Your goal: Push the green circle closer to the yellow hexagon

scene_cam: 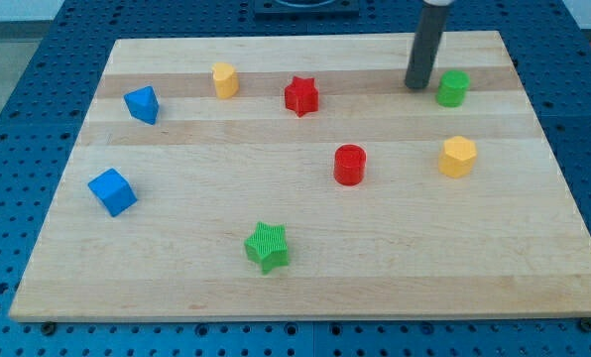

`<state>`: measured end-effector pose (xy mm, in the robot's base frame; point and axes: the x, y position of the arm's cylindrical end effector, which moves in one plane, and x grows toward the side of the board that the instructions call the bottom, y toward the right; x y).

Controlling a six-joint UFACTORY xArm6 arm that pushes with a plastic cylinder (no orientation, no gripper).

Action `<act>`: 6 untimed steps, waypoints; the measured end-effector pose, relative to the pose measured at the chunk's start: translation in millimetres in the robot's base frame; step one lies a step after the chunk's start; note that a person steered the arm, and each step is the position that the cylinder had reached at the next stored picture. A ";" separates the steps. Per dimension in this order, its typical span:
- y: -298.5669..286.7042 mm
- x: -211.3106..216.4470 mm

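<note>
The green circle (pixel 453 88) is a short green cylinder at the view's upper right of the wooden board (pixel 295 288). The yellow hexagon (pixel 457 157) lies below it, about a block's width of bare wood between them. My tip (pixel 416 85) stands just to the left of the green circle, close beside it; I cannot tell if it touches. The dark rod rises from there to the view's top edge.
A red cylinder (pixel 349 164) lies left of the yellow hexagon. A red star (pixel 301 95), a small yellow block (pixel 224 79) and a blue block (pixel 142 103) line the upper part. Another blue block (pixel 112 191) sits at the left, a green star (pixel 267 246) near the bottom.
</note>
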<state>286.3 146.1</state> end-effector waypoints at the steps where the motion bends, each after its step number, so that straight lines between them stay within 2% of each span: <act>1: 13.2 -11.0; 2: 39.7 7.7; 4: 43.5 105.9; 5: 43.5 100.4; 6: 50.3 73.0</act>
